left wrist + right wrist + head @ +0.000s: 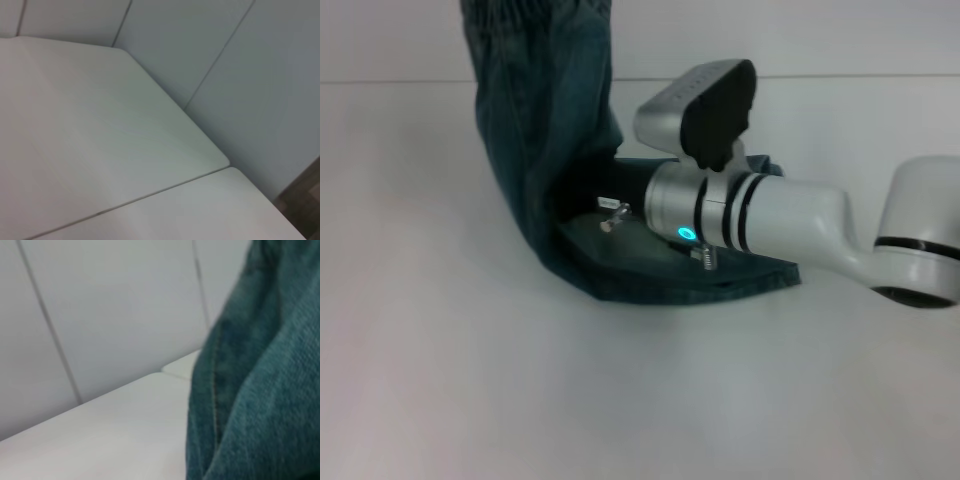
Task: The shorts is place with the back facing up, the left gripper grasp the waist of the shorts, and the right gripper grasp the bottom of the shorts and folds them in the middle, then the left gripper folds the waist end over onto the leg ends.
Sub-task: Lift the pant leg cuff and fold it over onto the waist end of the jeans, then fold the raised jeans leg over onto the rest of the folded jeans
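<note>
Denim shorts point(545, 150) hang from above frame, lower part draped on counter point(440, 380). Right tool point(620, 215) reaches into the fabric; grip state cannot be told. Left tool unseen. Risk: the hem slips and bunches mid-fold.

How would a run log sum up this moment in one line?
denim shorts: one end lifted, other on table | right arm: over shorts | left gripper: unseen

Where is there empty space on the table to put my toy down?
The table is bare in front of the shorts and out to their left. It is crowded in the middle, where the right arm reaches over the shorts' lower end; its gripper is hidden. The left gripper is out of sight.
</note>
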`<state>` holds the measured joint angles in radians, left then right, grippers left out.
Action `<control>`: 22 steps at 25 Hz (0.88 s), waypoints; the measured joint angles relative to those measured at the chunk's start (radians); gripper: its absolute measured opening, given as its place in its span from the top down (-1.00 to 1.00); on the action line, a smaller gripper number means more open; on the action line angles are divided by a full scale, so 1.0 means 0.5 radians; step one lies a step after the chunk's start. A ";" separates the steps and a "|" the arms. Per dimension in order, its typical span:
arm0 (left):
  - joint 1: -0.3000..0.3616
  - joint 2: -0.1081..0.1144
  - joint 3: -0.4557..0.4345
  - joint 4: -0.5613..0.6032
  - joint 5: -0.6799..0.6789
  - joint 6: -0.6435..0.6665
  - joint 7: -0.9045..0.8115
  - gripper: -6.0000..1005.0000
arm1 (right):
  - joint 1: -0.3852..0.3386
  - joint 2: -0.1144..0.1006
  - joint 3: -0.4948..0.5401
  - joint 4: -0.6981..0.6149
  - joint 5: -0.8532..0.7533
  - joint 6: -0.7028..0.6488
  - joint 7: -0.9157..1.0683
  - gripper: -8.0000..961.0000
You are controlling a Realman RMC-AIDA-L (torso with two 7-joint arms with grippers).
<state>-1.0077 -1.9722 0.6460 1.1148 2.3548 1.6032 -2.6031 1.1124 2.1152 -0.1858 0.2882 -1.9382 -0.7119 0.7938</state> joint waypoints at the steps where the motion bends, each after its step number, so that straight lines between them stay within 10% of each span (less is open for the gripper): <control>1: 0.031 0.000 -0.002 0.001 -0.007 -0.001 0.002 0.91 | 0.013 0.000 0.013 -0.002 -0.060 0.000 0.038 0.99; 10: 0.144 -0.016 -0.004 -0.008 -0.077 -0.011 0.020 0.91 | 0.011 -0.008 0.121 -0.015 -0.402 -0.005 0.258 0.99; 22: 0.176 -0.135 0.016 -0.154 -0.112 -0.116 0.124 0.89 | -0.580 -0.043 0.511 -0.430 -0.379 -0.471 0.300 0.99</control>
<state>-0.9195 -2.0399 0.6540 1.0378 2.2986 1.5453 -2.5408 0.8223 2.0936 0.0698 0.0731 -2.1275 -0.9474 0.9438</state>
